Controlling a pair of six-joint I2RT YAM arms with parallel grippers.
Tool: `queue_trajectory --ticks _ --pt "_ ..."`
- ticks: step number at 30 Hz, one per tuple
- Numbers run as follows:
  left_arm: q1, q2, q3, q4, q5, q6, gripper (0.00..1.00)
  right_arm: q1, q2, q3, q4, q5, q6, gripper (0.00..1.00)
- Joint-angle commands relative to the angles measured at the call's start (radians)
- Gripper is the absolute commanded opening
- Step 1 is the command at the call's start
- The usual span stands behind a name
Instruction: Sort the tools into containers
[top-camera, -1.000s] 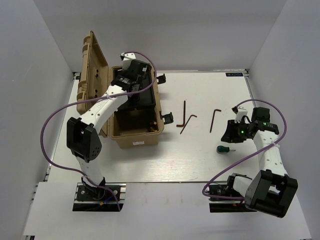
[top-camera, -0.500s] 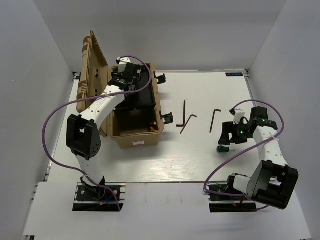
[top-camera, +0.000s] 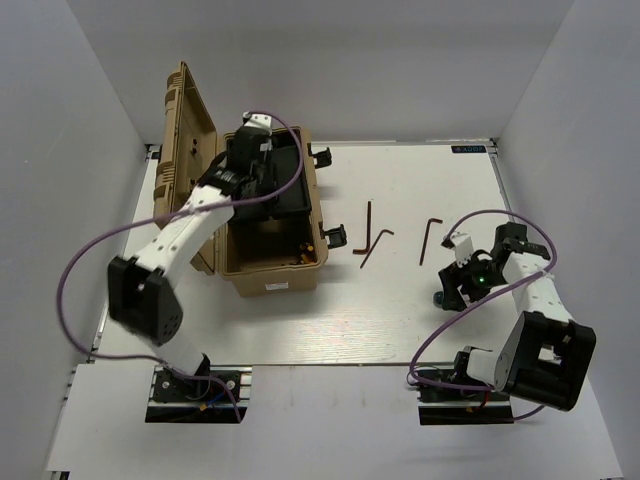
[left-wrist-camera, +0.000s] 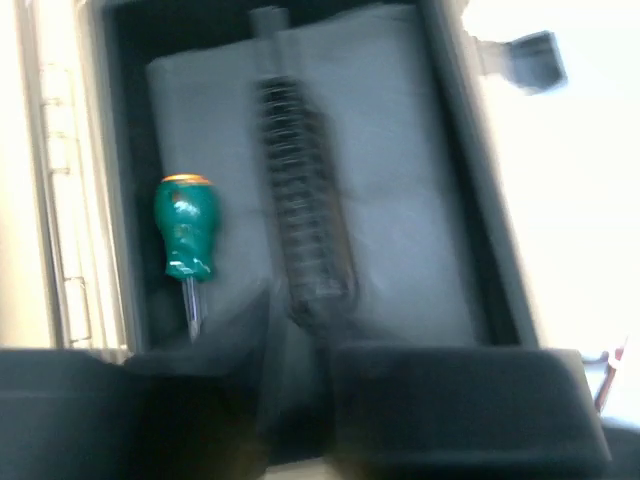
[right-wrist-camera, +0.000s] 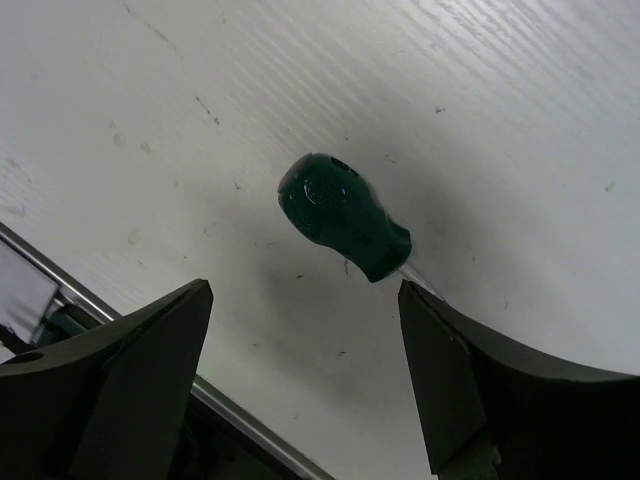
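Observation:
A green-handled screwdriver (left-wrist-camera: 185, 235) lies in the black tray (left-wrist-camera: 400, 200) of the open tan toolbox (top-camera: 270, 272). My left gripper (left-wrist-camera: 300, 375) hovers over that tray (top-camera: 285, 195), blurred, its jaws almost together with nothing between them. A stubby green screwdriver (right-wrist-camera: 345, 220) lies on the white table, just ahead of my right gripper (right-wrist-camera: 305, 290), which is wide open and empty. From above, the right gripper (top-camera: 455, 288) is right at the stubby screwdriver (top-camera: 440, 298). Three dark hex keys (top-camera: 368, 228) (top-camera: 377, 246) (top-camera: 427, 240) lie mid-table. Something yellow (top-camera: 304, 251) shows in the toolbox's lower compartment.
The toolbox lid (top-camera: 185, 135) stands upright at the left. Black latches (top-camera: 335, 238) stick out of the box's right side. White walls enclose the table (top-camera: 400, 320). A metal rail (right-wrist-camera: 250, 425) runs along the table edge under the right gripper.
The left gripper pulled back over the tray and narrowed, with the screwdriver left lying in the tray. The right gripper opened wide and moved down-left to the stubby screwdriver.

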Motion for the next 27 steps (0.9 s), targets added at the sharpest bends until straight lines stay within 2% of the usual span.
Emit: queue_trajectory --ticks 1,2,4,5,6,9,11,16,19,22,23,26,27 --pt "-0.021 -0.217 -0.085 0.127 0.313 0.107 0.19 0.007 0.038 0.001 -0.012 -0.022 -0.220 0.81" --pt "-0.021 -0.235 -0.098 0.127 0.330 0.107 0.13 0.005 0.048 0.008 -0.001 -0.020 -0.220 0.81" --pt "-0.021 -0.275 -0.134 0.113 0.363 0.096 0.19 0.011 0.092 0.024 0.011 -0.025 -0.237 0.81" --pt "-0.030 -0.286 -0.146 0.089 0.374 0.096 0.27 0.017 0.100 0.031 0.015 -0.026 -0.249 0.81" --pt "-0.030 -0.295 -0.169 0.089 0.384 0.087 0.47 0.023 0.129 0.031 0.018 -0.025 -0.249 0.81" --pt "-0.030 -0.337 -0.226 0.075 0.397 0.078 0.74 0.049 0.155 0.005 0.097 0.004 -0.252 0.81" --pt "-0.030 -0.372 -0.258 0.066 0.397 0.077 0.78 0.080 0.167 -0.030 0.143 0.037 -0.257 0.81" --pt "-0.030 -0.438 -0.292 0.066 0.388 0.056 0.79 0.134 0.186 -0.095 0.231 0.122 -0.255 0.78" --pt "-0.040 -0.460 -0.301 0.056 0.388 0.045 0.79 0.161 0.177 -0.138 0.283 0.144 -0.255 0.72" --pt "-0.040 -0.487 -0.325 0.046 0.399 0.033 0.81 0.175 0.164 -0.164 0.294 0.165 -0.264 0.51" --pt "-0.040 -0.502 -0.326 0.046 0.413 0.021 0.81 0.178 0.148 -0.164 0.286 0.165 -0.263 0.30" --pt "-0.040 -0.533 -0.344 0.037 0.461 0.012 0.81 0.183 0.117 -0.126 0.239 0.126 -0.251 0.08" --pt "-0.040 -0.545 -0.344 0.037 0.483 0.011 0.82 0.188 0.109 -0.079 0.154 0.082 -0.235 0.00"
